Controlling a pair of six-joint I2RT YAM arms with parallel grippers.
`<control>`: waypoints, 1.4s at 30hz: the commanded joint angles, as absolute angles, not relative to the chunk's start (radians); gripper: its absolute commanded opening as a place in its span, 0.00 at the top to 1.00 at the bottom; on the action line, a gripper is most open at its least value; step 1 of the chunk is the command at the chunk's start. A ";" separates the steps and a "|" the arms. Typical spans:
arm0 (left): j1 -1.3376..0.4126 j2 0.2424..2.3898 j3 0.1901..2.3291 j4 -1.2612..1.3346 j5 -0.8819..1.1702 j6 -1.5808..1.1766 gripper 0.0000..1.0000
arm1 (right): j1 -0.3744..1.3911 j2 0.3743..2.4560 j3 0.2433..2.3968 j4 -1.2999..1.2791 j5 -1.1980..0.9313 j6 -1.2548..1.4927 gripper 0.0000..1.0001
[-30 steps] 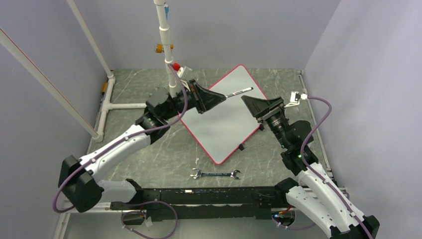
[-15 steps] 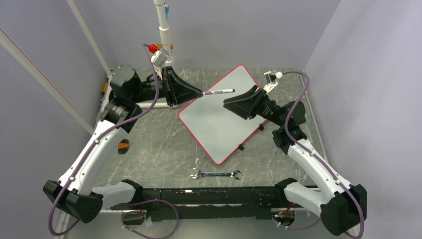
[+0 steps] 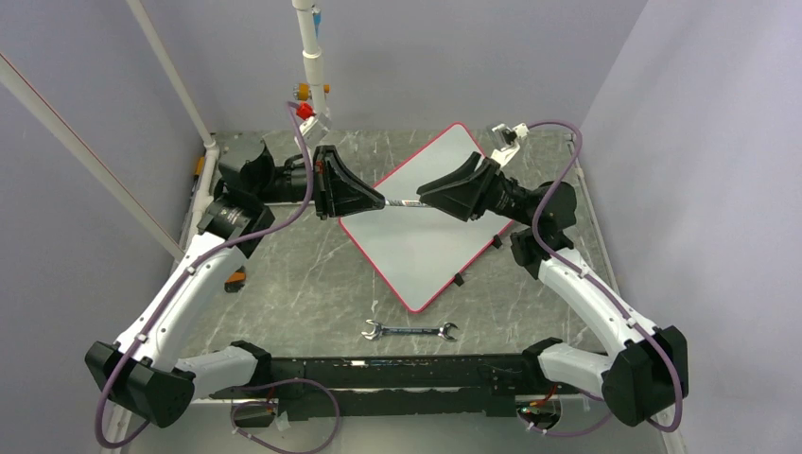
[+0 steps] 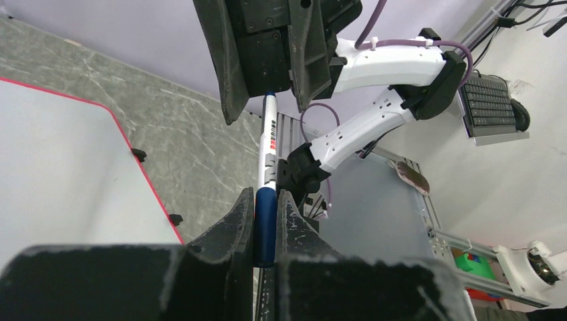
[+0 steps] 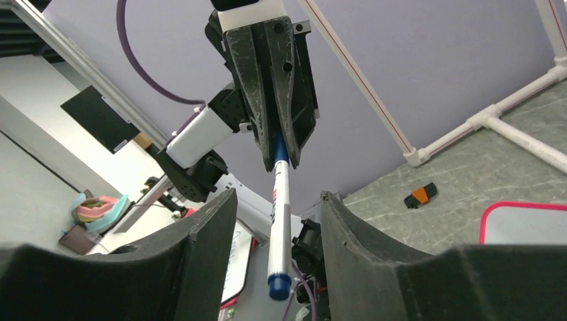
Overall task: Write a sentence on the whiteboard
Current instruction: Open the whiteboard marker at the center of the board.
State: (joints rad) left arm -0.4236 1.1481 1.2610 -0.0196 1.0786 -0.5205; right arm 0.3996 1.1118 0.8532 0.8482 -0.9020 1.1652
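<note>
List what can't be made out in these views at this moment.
Top view: left gripper and right gripper cover parts of the whiteboard; writing beneath is hidden.
Left wrist view: print on the marker is too small to read; gripper fingers hide its near end.
Right wrist view: frame edge cuts the whiteboard to one corner.

We see lavender walls [image 3: 454,57] at the back and on both sides, evenly lit with no hard shadows. The table [image 3: 303,284] is grey and stone-like, with pale veins. White pipes [image 3: 312,66] rise at the back left from fittings on the table. A black rail [image 3: 378,364] runs along the near edge. Beyond the enclosure, the left wrist view shows a keyboard [image 4: 491,107], and the right wrist view a dark panel [image 5: 100,120] on a white wall.
</note>
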 commanded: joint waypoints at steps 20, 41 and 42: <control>-0.337 1.132 1.103 0.281 1.098 -0.645 1.00 | 0.459 1.267 0.923 0.925 -0.947 1.224 0.74; -0.339 1.138 1.114 0.171 1.134 -0.558 1.00 | 0.496 1.290 1.000 0.699 -0.942 1.073 0.74; -0.338 1.138 1.114 0.170 1.132 -0.556 1.00 | 0.497 1.292 1.000 0.699 -0.943 1.072 0.74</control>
